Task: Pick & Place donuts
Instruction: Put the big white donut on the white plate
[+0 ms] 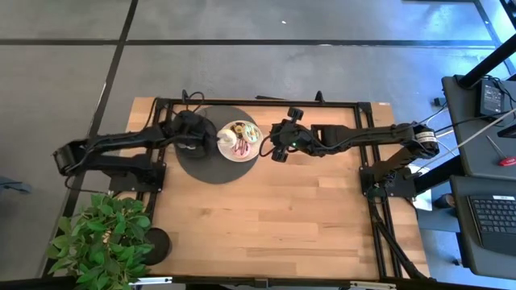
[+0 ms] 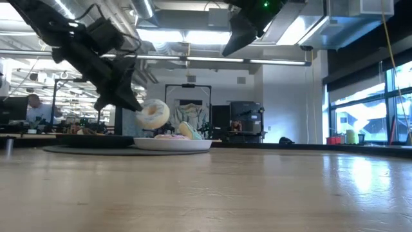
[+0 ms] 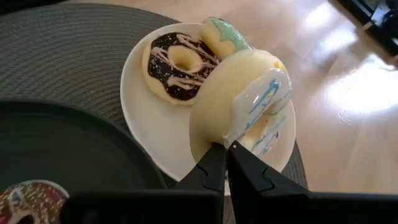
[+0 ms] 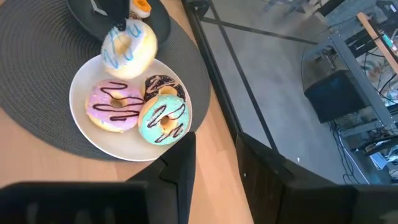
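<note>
A white plate [image 1: 228, 153] sits on a round grey mat [image 1: 211, 165] at the table's far middle. It holds a pink donut [image 4: 114, 106], a teal donut [image 4: 163, 120] and a chocolate donut [image 3: 177, 65]. My left gripper [image 3: 226, 155] is shut on a cream-yellow donut with blue drizzle [image 2: 152, 114], which is in the air over the plate's left edge. My right gripper [image 4: 217, 171] hangs mostly shut, raised, just right of the plate [image 1: 274, 150]. On a black disc [image 4: 93, 18] left of the plate lie an orange donut [image 4: 142, 6] and a sprinkled chocolate one [image 3: 28, 199]. My left gripper pinches the cream-yellow donut by its rim [image 3: 231, 138] between the two fingers, one on the iced face and one on the plain back. The fingers slant down from the table's left side. The donut is lifted clear above the plate [image 2: 172, 144] and stands tilted on edge.
A potted plant [image 1: 101, 242] and a small black disc [image 1: 157, 242] stand at the near-left corner. Bare wood covers the near half and the right side of the table [image 1: 282, 217]. A black frame [image 1: 258, 102] runs along the far edge. A person sits in the room beyond [image 2: 35, 109].
</note>
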{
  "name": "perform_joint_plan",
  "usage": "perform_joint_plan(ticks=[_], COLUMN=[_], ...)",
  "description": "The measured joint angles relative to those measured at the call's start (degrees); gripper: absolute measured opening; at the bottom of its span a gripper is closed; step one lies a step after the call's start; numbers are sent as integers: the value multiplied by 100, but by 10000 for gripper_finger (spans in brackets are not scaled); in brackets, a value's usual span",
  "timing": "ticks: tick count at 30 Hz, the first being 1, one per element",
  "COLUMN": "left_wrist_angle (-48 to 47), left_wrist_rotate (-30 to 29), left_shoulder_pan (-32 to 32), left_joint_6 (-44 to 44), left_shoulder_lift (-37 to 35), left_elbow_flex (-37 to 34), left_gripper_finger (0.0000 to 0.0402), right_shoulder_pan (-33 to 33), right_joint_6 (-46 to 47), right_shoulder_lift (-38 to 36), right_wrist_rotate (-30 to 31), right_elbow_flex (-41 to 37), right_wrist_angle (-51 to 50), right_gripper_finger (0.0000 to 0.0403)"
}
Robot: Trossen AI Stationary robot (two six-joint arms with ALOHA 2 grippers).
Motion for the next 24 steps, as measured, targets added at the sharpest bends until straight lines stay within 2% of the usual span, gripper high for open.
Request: perform_joint_plan(ticks=[7,15,24], left_wrist_angle=[452,573,598], left_wrist_rotate=[701,570,550], left_shoulder_pan=[306,505,508], left_joint_6=[337,247,306], left_shoulder_lift=[722,1072,1107], left_elbow_flex=[0,0,0], left_gripper_finger=[4,5,35], right_shoulder_pan=[2,2,2], right_joint_6=[0,2,2], right_shoulder_lift=[0,0,0], right_wrist_rotate=[0,2,2], right_elbow_flex=[0,-7,-7], right_wrist_angle=[0,0,-2], right_gripper_finger=[118,118,118])
